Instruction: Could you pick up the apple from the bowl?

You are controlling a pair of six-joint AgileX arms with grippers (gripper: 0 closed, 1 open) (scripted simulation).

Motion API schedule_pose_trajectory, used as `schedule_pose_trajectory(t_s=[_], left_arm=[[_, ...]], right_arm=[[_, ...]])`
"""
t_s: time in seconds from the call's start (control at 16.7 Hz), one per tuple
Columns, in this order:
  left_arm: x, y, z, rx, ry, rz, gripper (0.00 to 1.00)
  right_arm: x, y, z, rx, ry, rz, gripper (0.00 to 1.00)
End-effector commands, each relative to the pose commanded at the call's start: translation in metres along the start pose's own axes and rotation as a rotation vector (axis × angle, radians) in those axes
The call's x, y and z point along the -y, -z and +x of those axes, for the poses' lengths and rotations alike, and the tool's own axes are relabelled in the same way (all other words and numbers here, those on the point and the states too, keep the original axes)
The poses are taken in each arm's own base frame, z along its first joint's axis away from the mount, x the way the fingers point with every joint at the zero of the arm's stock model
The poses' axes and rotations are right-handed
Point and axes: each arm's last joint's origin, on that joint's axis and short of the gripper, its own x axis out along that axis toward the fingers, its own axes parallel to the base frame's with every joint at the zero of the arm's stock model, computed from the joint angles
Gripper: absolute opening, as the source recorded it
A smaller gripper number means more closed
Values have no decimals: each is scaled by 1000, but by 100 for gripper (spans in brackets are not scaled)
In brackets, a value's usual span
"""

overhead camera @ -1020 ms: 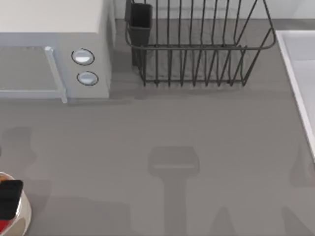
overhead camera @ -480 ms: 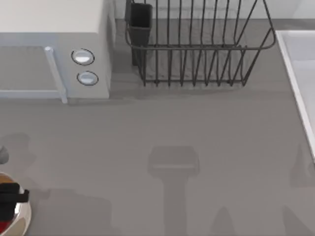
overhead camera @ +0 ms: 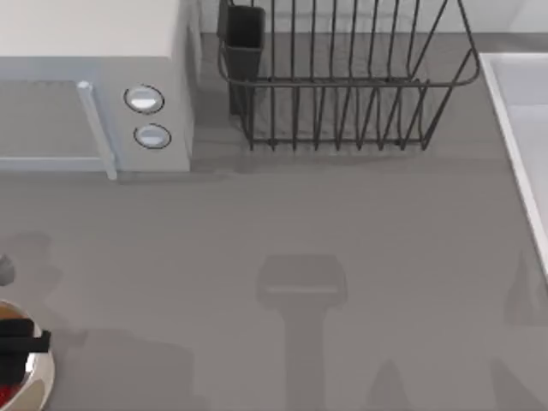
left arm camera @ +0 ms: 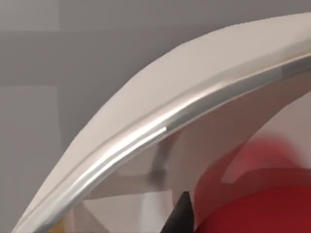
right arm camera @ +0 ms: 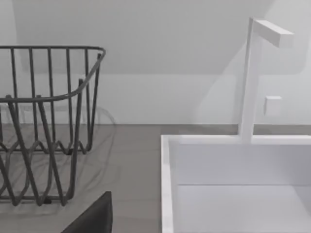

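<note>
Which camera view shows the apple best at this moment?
The left wrist view shows it best: the apple is large and close there, lying inside the bowl just under its rim. In the top view only a small red sliver of it is visible at the frame's left edge, under the left tool.

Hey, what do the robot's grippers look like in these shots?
The left gripper is a matte black, blocky shape in the top view. The left wrist view shows one dark, pointed finger. The right wrist view shows a dark grey, flat-sided finger. No cables or markings visible.
</note>
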Motion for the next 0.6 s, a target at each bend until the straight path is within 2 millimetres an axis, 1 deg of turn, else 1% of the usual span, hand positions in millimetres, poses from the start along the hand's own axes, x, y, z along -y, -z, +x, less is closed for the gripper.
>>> schedule_pose_trajectory(t_s=[0.48, 0.54, 0.6], left_arm=[[0, 0, 0, 0, 0, 0, 2], [0, 0, 0, 0, 0, 0, 0], [0, 0, 0, 0, 0, 0, 0]], right_arm=[[0, 0, 0, 0, 0, 0, 100], [0, 0, 0, 0, 0, 0, 100], [0, 0, 0, 0, 0, 0, 100]])
